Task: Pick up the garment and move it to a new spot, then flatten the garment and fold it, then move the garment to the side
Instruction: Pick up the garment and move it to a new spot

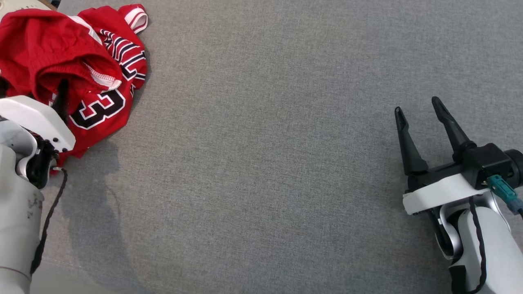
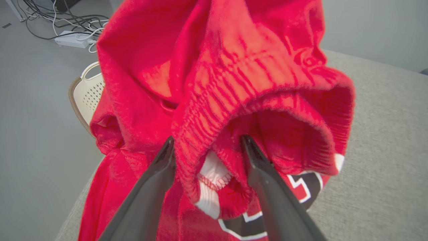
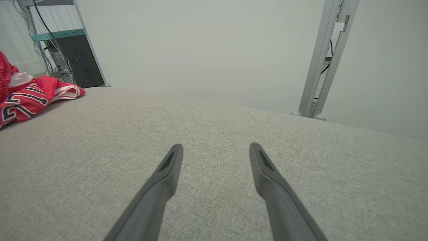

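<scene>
— Head view?
— A crumpled red sports garment (image 1: 94,61) with black-and-white numerals is heaped at the far-left corner of the grey fabric-covered desk (image 1: 265,163). The right pincer (image 1: 416,105) sits well apart from it, released.
— Left wrist view?
— The left pincer (image 2: 207,139) is spread, straddling a ribbed hem (not squeezing it).
— Right wrist view?
— Fingers apart above the desk, with the garment at the far left.

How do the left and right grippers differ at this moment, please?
The left gripper is at the red garment, a ribbed hem between its jaws; the right gripper has nothing between its jaws. The left gripper is far left; the right gripper is over the bare grey surface, far right. Both are open.
</scene>
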Robot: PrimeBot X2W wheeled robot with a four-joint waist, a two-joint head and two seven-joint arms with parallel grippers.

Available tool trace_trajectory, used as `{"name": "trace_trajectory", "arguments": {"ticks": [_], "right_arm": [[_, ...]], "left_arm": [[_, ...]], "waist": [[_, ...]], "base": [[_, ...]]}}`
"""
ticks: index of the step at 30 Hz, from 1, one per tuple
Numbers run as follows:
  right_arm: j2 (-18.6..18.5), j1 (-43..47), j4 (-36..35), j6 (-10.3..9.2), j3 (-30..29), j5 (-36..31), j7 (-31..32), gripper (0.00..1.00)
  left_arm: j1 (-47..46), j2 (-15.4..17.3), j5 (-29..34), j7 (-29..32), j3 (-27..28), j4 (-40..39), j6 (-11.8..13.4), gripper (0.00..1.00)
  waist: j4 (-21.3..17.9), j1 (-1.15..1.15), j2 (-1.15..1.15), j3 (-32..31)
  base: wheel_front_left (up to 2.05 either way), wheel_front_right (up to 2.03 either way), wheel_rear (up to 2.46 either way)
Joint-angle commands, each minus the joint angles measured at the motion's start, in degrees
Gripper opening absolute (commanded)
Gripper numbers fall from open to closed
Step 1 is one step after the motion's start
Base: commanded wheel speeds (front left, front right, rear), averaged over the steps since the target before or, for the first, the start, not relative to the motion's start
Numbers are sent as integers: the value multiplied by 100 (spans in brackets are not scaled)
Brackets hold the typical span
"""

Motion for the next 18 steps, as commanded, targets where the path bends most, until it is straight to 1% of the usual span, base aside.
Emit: {"name": "trace_trajectory", "arguments": {"ticks": [1, 5, 9, 12, 15, 18], "right_arm": [[-50, -77, -30, 1, -39, -28, 19, 100], [-32, -58, -43, 1, -73, -49, 29, 100], [15, 18, 14, 1, -76, -12, -23, 100], [76, 117, 50, 1, -114, 34, -83, 100], [131, 292, 136, 1, -174, 75, -141, 100], [185, 447, 211, 1, -243, 160, -173, 100]], "left_arm": [[-139, 113, -63, -50, -56, 21, -4, 0], [-184, 199, -95, -386, -221, 99, -4, 0], [-151, 330, -51, -884, -308, 116, -4, 0], [-24, 399, -22, -1255, -330, 73, -4, 0], [164, 431, 20, -1489, -366, -61, 0, 0], [403, 431, 61, -1619, -366, -346, 100, 0]], "waist": [[20, 0, 0, 14], [73, 0, 0, -23], [99, 0, 0, -207], [101, 0, 0, -426], [114, 0, 0, -758], [132, 0, 0, -1094]], "base": [[0, 0, 0], [0, 0, 0], [0, 0, 0], [0, 0, 0], [0, 0, 0], [0, 0, 0]]}}
